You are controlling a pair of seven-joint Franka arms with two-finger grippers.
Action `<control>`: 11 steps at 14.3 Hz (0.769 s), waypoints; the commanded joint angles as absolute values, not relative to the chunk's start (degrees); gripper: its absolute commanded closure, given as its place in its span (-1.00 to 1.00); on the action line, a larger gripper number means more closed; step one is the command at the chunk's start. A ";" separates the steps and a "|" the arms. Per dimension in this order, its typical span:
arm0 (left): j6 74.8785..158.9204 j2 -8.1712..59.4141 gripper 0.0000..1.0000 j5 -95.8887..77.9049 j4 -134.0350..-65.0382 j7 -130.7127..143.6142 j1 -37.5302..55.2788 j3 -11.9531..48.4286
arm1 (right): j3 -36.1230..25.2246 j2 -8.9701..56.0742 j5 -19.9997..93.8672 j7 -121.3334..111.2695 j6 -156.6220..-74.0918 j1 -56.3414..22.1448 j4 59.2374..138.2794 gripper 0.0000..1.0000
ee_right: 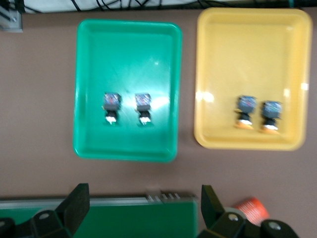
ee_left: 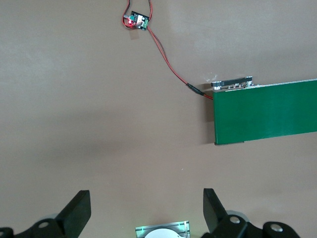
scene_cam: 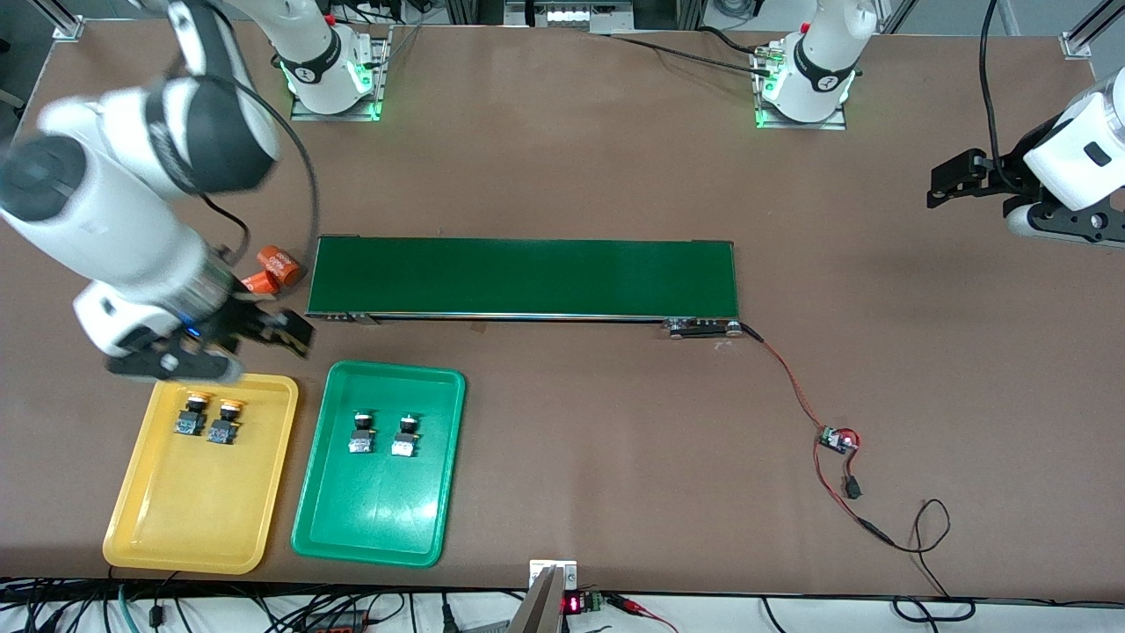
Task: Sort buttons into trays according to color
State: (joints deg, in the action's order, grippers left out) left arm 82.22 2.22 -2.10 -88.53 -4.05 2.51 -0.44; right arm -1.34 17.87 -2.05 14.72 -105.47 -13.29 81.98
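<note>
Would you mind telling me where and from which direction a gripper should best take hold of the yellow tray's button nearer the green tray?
Probably the black body, from straight above. The button lies on its side, orange cap toward the conveyor belt, so fingers should close across the body's flanks. A second button lies close beside it, leaving little room for one finger.

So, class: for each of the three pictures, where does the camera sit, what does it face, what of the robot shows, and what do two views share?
Front view: high across the table, facing both bases; shows both arms, yellow tray, green tray.
Left wrist view: on the left arm, looking down at the conveyor belt end and circuit board; open left gripper shows.
Right wrist view: looking down at both trays; open right gripper shows.
Shared: the belt appears in all three.
</note>
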 commanded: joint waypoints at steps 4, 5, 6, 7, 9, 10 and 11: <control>81.91 2.99 -1.00 -2.37 -87.28 -5.10 2.46 -0.53 | -0.26 3.01 -2.11 4.95 -95.02 -4.68 91.39 -1.00; 81.91 2.99 -1.00 -2.46 -87.28 -5.10 2.46 -0.53 | -0.26 1.25 -2.11 3.27 -93.97 -3.61 92.54 -1.00; 82.00 2.99 -1.00 -2.46 -87.28 -5.10 2.46 -0.53 | -0.18 -0.34 -2.11 2.21 -92.74 -2.30 93.59 -1.00; 81.91 2.99 -1.00 -2.46 -87.28 -5.10 2.37 -0.53 | -0.18 -1.48 -2.11 1.94 -92.20 -1.68 94.56 -1.00; 81.91 3.08 -1.00 -2.46 -87.28 -5.10 2.46 -0.53 | -0.18 -2.72 -2.11 1.93 -91.07 -0.36 95.19 -1.00; 81.91 3.16 -1.00 -2.46 -87.28 -5.10 2.55 -0.53 | -0.18 -3.25 -1.76 2.02 -89.75 0.69 95.19 -1.00; 81.91 3.25 -1.00 -2.46 -87.28 -5.10 2.46 -0.44 | -0.18 -3.51 -1.67 2.11 -88.17 0.96 95.01 -1.00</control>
